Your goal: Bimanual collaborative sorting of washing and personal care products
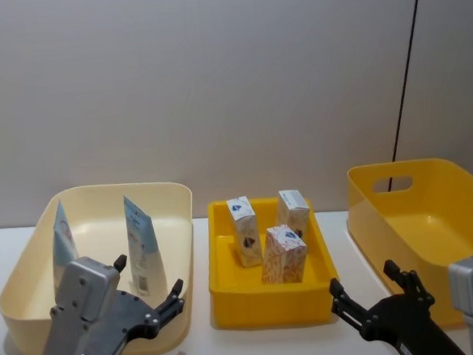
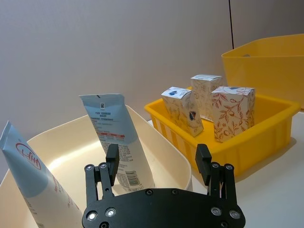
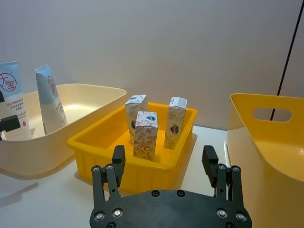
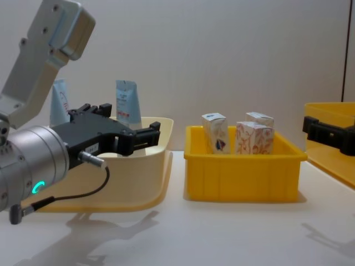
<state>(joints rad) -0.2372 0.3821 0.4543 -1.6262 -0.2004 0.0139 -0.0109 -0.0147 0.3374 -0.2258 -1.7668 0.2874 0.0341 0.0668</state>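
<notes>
Where left end effector [image 2: 157, 154] hangs spread, tube [image 2: 114, 135] just beyond

Behind my workspace I see a plain, matte grey wall [image 1: 213, 81] with a faint mauve tint, bare and evenly lit. On the right a thin dark line [image 1: 407, 68] runs down it at a slight slant; I cannot tell whether it is a cable or a panel seam. The wall past it looks a shade darker. Below is a smooth white tabletop [image 4: 233, 238], meeting the wall at the back. Soft, blurred shadows [image 4: 111, 224] lie on the table in the chest view.
</notes>
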